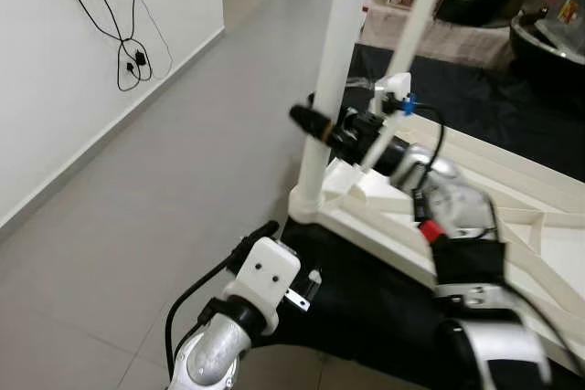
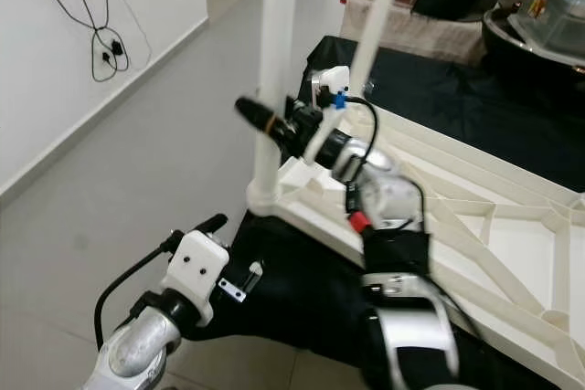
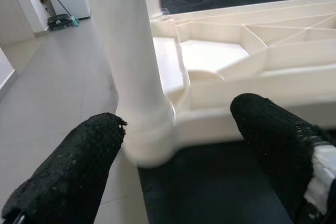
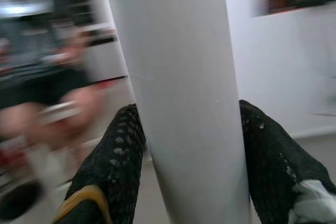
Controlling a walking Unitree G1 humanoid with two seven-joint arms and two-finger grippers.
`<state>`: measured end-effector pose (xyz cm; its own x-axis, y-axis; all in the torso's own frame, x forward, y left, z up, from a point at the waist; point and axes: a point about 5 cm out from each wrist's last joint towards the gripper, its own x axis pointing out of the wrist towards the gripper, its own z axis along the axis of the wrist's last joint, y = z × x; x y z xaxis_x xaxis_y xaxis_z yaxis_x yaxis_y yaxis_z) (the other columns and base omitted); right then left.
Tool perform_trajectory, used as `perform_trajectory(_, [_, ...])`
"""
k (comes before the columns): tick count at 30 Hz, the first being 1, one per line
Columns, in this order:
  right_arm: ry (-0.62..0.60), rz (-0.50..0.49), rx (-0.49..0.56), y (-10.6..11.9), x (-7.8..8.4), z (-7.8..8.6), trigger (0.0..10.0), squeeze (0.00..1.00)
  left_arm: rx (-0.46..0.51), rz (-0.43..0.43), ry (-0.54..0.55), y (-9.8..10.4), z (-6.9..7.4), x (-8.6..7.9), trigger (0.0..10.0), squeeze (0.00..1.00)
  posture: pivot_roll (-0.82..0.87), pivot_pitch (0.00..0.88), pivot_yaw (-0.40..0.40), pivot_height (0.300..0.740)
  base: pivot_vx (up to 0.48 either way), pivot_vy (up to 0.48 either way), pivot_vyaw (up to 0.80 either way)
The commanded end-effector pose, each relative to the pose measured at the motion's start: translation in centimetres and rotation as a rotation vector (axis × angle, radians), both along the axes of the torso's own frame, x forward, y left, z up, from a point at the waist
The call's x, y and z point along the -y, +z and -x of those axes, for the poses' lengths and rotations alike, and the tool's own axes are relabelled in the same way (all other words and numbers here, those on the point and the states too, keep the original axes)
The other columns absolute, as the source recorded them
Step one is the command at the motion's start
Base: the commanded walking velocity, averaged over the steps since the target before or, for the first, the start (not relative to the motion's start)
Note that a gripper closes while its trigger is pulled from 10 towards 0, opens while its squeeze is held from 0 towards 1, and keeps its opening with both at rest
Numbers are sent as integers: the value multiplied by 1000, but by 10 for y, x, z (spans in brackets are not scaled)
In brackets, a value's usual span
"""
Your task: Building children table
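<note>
Around us: floor, wall, cables.
We see black cables [image 1: 128,52] hanging on the white wall [image 1: 55,107] above grey floor tiles [image 1: 183,189].

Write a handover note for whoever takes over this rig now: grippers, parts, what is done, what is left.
Right gripper: shut on the upright white leg.
Left gripper: open, low, facing the corner socket.
Tabletop: upside down on black cloth.
Done: this leg stands in its corner socket; a second leg rises behind.
Left: probably seat the leg firmly; the other corners can't be judged.
</note>
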<state>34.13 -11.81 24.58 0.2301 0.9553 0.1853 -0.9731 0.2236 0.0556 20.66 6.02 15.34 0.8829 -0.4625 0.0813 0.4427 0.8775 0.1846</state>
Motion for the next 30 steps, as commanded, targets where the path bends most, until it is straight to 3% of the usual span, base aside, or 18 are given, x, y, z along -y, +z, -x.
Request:
perform_trajectory(1, [133,5,-5,2,-14,2,10000,0,-8,-11,-4,-3,0,1,10000,0,142,105,-87,740,0,0,0])
perform_trajectory(7, [181,6,24,8,-25,-7,9647,0,-7,-10,1,-3,0,0,10000,0,146,106,-87,740,0,0,0])
perform_trajectory(8, [158,6,41,11,-30,-12,0,0,-8,-10,2,-3,1,0,10000,0,149,109,-92,740,0,0,0])
perform_trajectory(13, [44,-23,74,15,-34,-22,0,0,-10,-8,8,-3,1,-1,10000,0,144,113,-92,740,0,0,0])
perform_trajectory(15, [50,-24,72,14,-32,-21,0,0,-10,-8,8,-3,1,-1,10000,0,144,113,-92,740,0,0,0])
perform_trajectory(16, [-28,-19,74,12,-29,-24,0,0,-11,-7,7,-3,1,0,10000,0,144,113,-92,740,0,0,0])
perform_trajectory(18, [-228,-9,48,8,-24,-33,0,0,-12,-6,7,-4,2,-1,10000,0,138,110,-90,740,0,0,0])
perform_trajectory(19, [-396,17,20,4,-19,-42,0,0,-12,-6,5,-4,2,0,10000,0,138,110,-90,740,0,0,0])
perform_trajectory(20, [-396,17,20,4,-19,-42,0,0,-12,-6,5,-4,2,0,10000,0,138,110,-90,740,0,0,0])
perform_trajectory(21, [-562,55,-10,-2,-11,-50,0,0,-13,-6,4,-4,2,0,10000,0,137,107,-89,740,0,0,0])
perform_trajectory(22, [-562,55,-10,-2,-11,-50,0,0,-13,-6,4,-4,2,0,10000,0,137,107,-89,740,0,0,0])
perform_trajectory(23, [-668,82,-26,-5,-6,-55,0,0,-13,-7,3,-4,2,0,10000,0,137,107,-89,740,0,0,0])
perform_trajectory(25, [-1093,162,-138,-23,27,-66,0,0,-13,-8,0,-4,2,0,10000,0,135,98,-84,740,0,0,0])
perform_trajectory(26, [-1412,174,-246,-34,55,-65,0,0,-12,-9,-2,-5,2,0,10000,0,139,96,-86,740,0,0,0])
perform_trajectory(27, [-1412,174,-246,-34,55,-65,0,0,-12,-9,-2,-5,2,0,10000,0,139,96,-86,740,0,0,0])
perform_trajectory(30, [-1587,123,-334,-40,68,-59,0,0,-12,-11,-3,-5,2,0,10000,0,142,93,-86,740,0,0,0])
